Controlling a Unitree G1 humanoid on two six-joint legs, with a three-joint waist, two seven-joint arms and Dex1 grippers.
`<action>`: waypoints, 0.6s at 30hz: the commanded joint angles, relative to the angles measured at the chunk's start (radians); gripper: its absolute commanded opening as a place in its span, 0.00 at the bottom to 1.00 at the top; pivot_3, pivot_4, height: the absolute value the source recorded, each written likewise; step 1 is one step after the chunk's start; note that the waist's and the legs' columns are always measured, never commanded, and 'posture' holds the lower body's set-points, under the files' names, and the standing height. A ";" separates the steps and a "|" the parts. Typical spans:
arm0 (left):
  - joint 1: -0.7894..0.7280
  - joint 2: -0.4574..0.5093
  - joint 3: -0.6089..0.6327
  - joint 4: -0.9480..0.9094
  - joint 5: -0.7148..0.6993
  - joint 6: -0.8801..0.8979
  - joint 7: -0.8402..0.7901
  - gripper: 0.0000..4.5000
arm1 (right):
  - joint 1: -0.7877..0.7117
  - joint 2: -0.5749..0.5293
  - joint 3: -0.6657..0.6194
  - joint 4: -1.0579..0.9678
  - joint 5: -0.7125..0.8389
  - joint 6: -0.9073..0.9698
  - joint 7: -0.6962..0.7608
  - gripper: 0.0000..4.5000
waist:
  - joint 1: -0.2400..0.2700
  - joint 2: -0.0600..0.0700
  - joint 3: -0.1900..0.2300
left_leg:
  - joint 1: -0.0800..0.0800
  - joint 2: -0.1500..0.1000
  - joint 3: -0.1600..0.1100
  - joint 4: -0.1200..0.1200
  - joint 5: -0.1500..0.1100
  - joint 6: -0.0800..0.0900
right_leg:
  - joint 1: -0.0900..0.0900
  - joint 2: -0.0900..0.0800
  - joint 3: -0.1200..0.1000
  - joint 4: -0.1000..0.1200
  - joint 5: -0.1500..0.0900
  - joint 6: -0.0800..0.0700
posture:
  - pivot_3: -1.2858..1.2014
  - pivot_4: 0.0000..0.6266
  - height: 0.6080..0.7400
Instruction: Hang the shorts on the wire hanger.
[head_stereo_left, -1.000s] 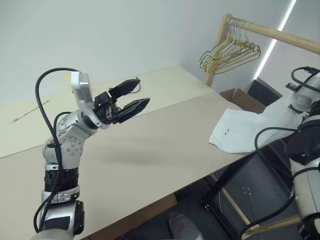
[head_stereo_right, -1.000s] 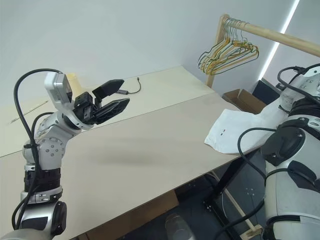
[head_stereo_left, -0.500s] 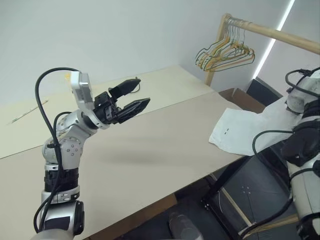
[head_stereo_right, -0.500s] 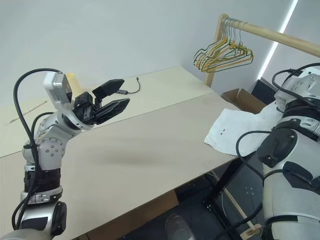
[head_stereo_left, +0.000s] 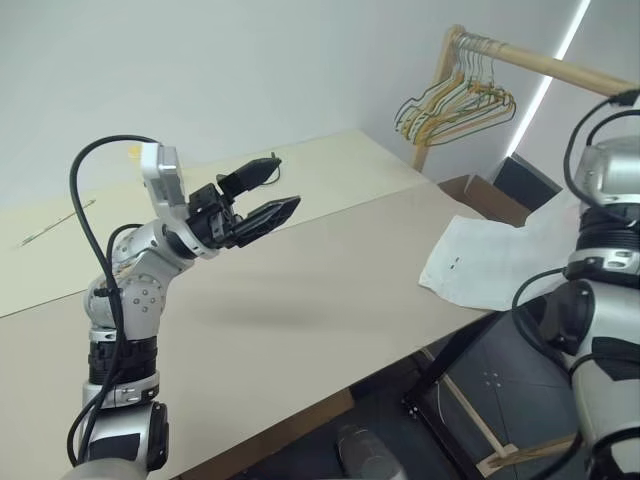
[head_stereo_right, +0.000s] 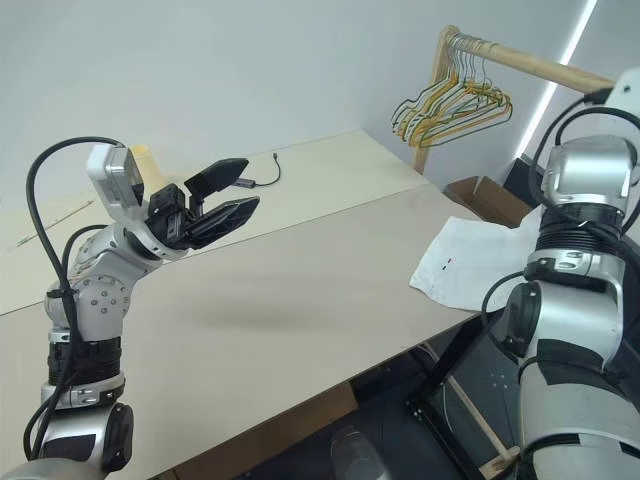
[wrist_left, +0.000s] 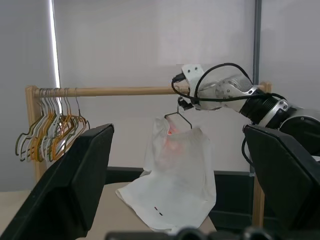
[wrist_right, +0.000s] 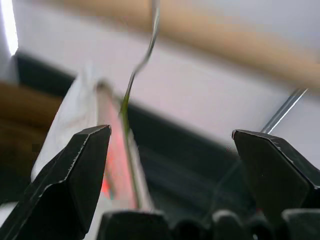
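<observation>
The shorts are seen draped on the wire hanger, which hangs from the wooden rail; their lower part trails onto the corner of the table. The right gripper is held just beside the hanger's wire with its fingers spread wide, grasping nothing. The left gripper is raised above the table, well apart from the shorts, its fingers likewise parted and empty. A bunch of coloured hangers (orange, yellow, green) is hung at the rail's far end.

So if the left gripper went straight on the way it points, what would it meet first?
Probably the shorts, draped on the wire hanger; nothing nearer shows between the left gripper's open fingers, though depth is unclear.
</observation>
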 joint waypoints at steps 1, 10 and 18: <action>-0.008 0.008 0.018 -0.037 -0.024 -0.005 -0.001 1.00 | 0.028 -0.007 0.130 -0.115 -0.110 -0.119 0.051 0.99 | -0.001 0.000 0.000 | 0.000 0.000 0.000 0.000 0.000 0.000 | 0.000 0.000 0.000 0.000 0.000 0.000 | 0.41 0.00 1.00; 0.057 0.059 0.055 -0.050 0.028 -0.027 0.044 1.00 | 0.158 0.087 0.336 -0.300 -0.174 -0.303 0.352 0.99 | -0.002 0.000 0.000 | 0.001 0.001 0.000 0.000 0.000 0.000 | 0.000 0.001 0.000 0.001 0.001 0.000 | 0.42 0.00 1.00; 0.236 0.152 0.142 -0.135 0.051 -0.023 0.110 1.00 | 0.292 0.169 0.444 -0.453 -0.117 -0.395 0.725 0.99 | 0.026 0.000 0.000 | 0.004 0.001 -0.003 0.000 0.000 0.000 | -0.004 -0.001 -0.001 0.003 0.001 -0.001 | 0.44 0.00 1.00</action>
